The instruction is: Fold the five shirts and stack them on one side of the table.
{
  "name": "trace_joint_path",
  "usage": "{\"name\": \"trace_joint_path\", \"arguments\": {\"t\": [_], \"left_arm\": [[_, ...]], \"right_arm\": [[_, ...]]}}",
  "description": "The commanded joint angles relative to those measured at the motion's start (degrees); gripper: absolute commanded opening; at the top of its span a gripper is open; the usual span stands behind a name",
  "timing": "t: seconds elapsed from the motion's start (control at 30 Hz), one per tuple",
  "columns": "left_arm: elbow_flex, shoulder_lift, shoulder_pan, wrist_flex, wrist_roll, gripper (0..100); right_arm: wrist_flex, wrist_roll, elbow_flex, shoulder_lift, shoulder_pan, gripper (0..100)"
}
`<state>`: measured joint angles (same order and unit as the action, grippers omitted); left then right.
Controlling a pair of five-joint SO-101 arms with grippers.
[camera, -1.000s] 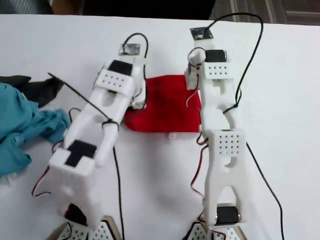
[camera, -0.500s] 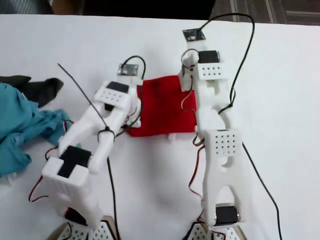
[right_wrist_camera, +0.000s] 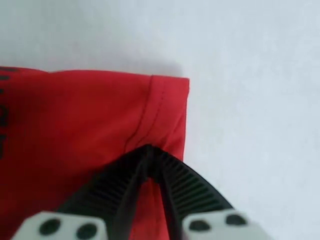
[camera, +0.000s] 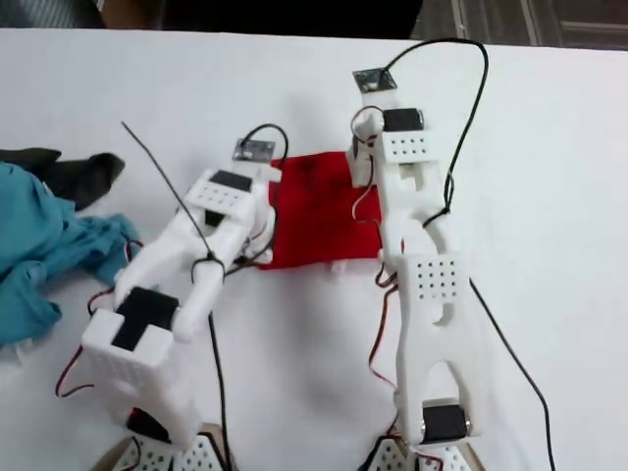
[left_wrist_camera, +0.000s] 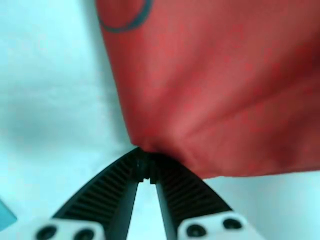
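A folded red shirt lies on the white table between my two arms. In the left wrist view my left gripper is shut on a corner of the red shirt, the cloth bunching at its black fingertips. In the right wrist view my right gripper is shut on the red shirt near a hemmed corner. A crumpled teal shirt and a dark garment lie at the table's left edge.
Black cables loop from the right arm over the far table. The white table stretches bare to the right and far side. Both arm bases stand at the near edge.
Both arms have drawn the red shirt in slightly narrower; the left arm pulled back toward its base, and the right gripper shifted left with the cloth's right edge.
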<state>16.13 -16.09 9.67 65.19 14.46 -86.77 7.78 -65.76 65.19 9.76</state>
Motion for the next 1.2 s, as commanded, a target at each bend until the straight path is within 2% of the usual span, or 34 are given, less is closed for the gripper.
{"name": "trace_joint_path", "arguments": {"t": [0.0, 0.23, 0.47, 0.63, 0.87, 1.0, 1.17], "left_arm": [[0.0, 3.6, -0.5, -0.3, -0.7, 3], [-0.3, 6.4, -0.5, -0.1, -0.4, 3], [-0.4, 23.0, -0.5, 1.0, -0.7, 3], [0.1, 29.5, -1.3, -1.1, -0.8, 3], [0.1, 19.2, -2.2, -2.0, -0.8, 3], [0.0, 9.9, -2.0, -6.4, -1.0, 3], [-0.4, 4.2, -3.2, -8.4, -5.0, 3]], "right_arm": [[0.0, 0.0, -2.5, -0.2, -0.2, 2.0], [-0.7, 0.0, -2.6, -0.4, -0.4, 2.0], [-2.4, 4.9, -6.1, -1.4, -0.4, 2.0], [-2.4, 4.8, -6.1, -1.7, -0.3, 2.0], [-1.9, 4.8, -6.1, -1.4, -0.3, 2.0], [-0.9, 4.7, -5.5, -1.1, -0.7, 2.0], [-3.4, 4.8, -7.0, -2.3, -1.3, 2.0]]}}
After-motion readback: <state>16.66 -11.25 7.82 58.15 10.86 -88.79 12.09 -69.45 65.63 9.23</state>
